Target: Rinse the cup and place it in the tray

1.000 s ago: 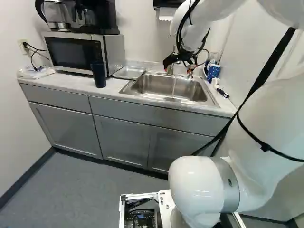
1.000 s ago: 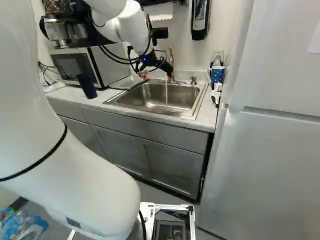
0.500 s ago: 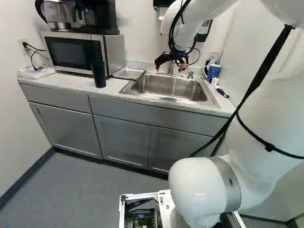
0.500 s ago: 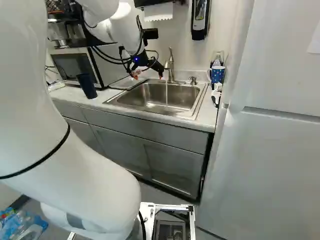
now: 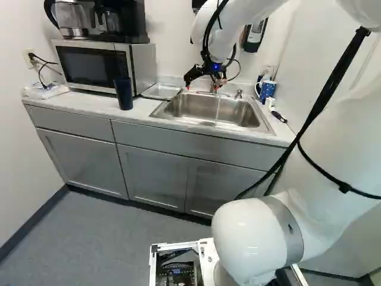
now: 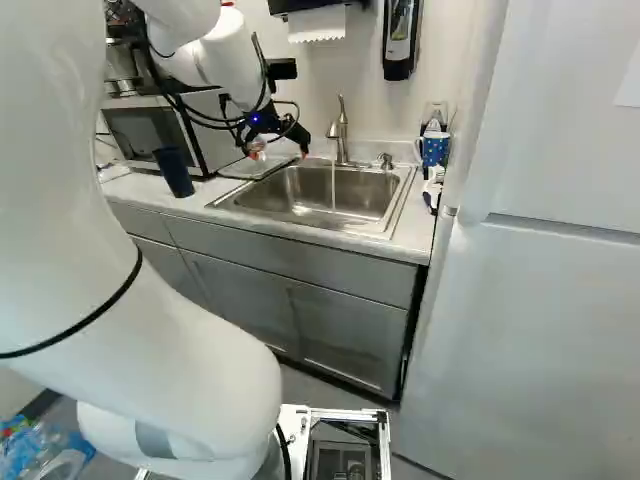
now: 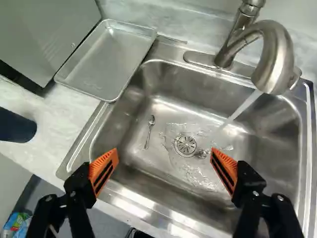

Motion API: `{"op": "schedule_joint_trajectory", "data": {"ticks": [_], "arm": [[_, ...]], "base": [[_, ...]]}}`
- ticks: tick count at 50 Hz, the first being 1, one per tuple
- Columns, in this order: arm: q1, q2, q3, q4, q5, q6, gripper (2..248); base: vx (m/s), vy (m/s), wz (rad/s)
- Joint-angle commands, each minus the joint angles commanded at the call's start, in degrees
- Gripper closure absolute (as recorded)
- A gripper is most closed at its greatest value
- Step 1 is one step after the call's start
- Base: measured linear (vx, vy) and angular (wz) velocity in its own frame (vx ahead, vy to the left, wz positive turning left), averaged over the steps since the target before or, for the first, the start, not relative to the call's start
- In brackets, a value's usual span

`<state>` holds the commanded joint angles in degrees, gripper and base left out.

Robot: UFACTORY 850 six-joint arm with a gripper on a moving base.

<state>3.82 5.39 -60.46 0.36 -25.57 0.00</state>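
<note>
My gripper hangs above the tray side of the sink in the left base view. In the wrist view the gripper is open, its orange pads far apart with nothing between them, over the steel sink. A dark blue cup stands upright on the counter before the microwave; part of the cup shows in the wrist view, beyond one finger. The metal tray lies flat beside the sink, bare. Water runs from the faucet into the sink.
Two spoons, one spoon clearly seen, lie in the sink near the drain. The microwave borders the tray. A blue dotted mug stands beyond the sink's far side. A soap dispenser hangs on the wall.
My arm has swung the open gripper away from the faucet side, leftward in both base views, toward the tray and dark cup. The base, cup and tray have not moved.
</note>
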Motion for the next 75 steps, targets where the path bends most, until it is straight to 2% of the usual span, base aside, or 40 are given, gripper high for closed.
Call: {"op": "schedule_joint_trajectory", "data": {"ticks": [75], "arm": [[14.4, -4.4, -4.3, 0.0, 0.0, 0.0, 3]], "base": [[0.000, 0.000, 0.000]]}}
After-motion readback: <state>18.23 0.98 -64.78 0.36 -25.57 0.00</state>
